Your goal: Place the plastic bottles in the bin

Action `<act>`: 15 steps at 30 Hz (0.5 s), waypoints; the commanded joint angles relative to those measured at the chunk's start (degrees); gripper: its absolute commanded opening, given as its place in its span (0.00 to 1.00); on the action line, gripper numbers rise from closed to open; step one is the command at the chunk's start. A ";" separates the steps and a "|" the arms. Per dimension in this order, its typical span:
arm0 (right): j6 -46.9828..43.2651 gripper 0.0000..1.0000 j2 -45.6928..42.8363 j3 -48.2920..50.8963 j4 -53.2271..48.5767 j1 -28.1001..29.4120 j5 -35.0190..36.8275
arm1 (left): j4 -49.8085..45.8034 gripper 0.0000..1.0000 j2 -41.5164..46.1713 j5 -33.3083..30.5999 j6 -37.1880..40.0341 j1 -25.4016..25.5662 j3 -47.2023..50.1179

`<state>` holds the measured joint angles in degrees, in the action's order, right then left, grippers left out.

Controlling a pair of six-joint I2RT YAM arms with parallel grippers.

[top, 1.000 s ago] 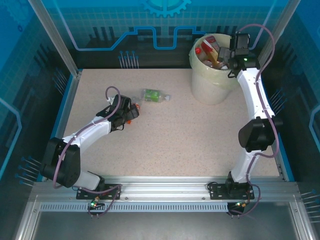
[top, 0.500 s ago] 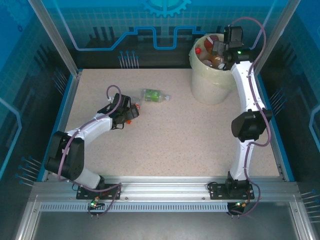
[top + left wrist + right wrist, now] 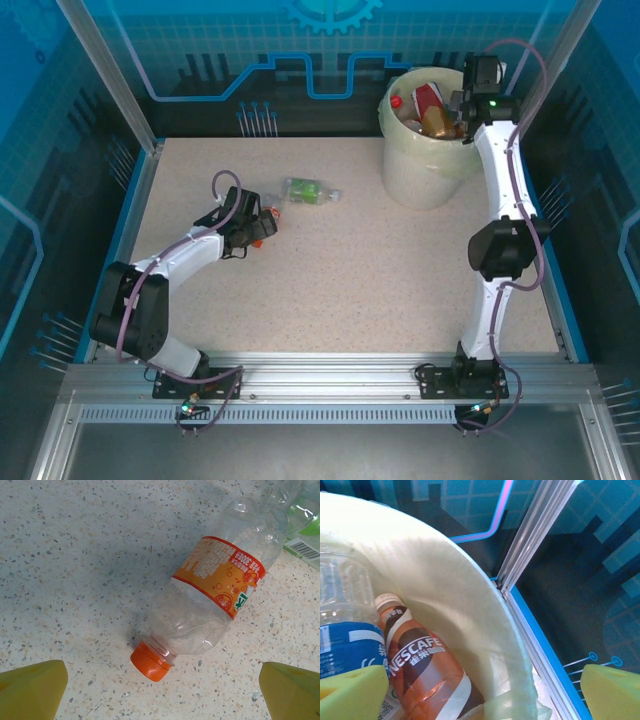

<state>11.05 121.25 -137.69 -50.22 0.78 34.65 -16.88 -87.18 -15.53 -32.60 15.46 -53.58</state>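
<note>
Desk (image 3: 350,290): speckled, with two bottles left lying on its left far part.

Bin (image 3: 420,185): stands at the far right corner and already holds several bottles.

Right arm (image 3: 505,250): a second ago it reached over the right rim of the bin. It has since drawn back slightly.

Left arm (image 3: 180,260): it has sunk slightly and is otherwise unchanged.

Right claw (image 3: 482,692): released and carrying nothing, as it was a second ago. It hangs over the bin's rim.

Left claw (image 3: 162,690): released, jaws wide. It is poised just near of the orange bottle (image 3: 210,595) and not touching it.

Bottles:
- The orange bottle lies on its side with its cap toward the claw.
- The green bottle (image 3: 305,190) lies just right and far of the orange one.
- A brown bottle (image 3: 427,680) and a blue bottle (image 3: 345,645) rest inside the bin against its liner.

Finding: the right side's drop appears complete, and that arm is free for another fetch. The left side appears to be setting up a grasp on the orange bottle. The task is mostly done, with two bottles outstanding.
</note>
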 commanded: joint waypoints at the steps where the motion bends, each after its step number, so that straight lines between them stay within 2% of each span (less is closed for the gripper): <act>1: -1.62 1.00 -5.47 0.24 -0.56 0.89 -5.05 | -0.93 0.99 -0.53 1.62 1.38 -0.48 -1.64; 6: -1.62 1.00 -11.56 6.42 1.48 2.44 -9.14 | 1.75 0.99 -2.49 4.26 5.11 -0.70 -2.23; 15: -1.98 1.00 -26.88 22.73 8.16 7.28 -20.41 | -2.25 0.99 -12.74 6.51 13.73 -1.31 -10.63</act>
<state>10.11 98.48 -119.00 -45.34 6.22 20.12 -16.60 -97.51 -10.57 -23.33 14.94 -61.14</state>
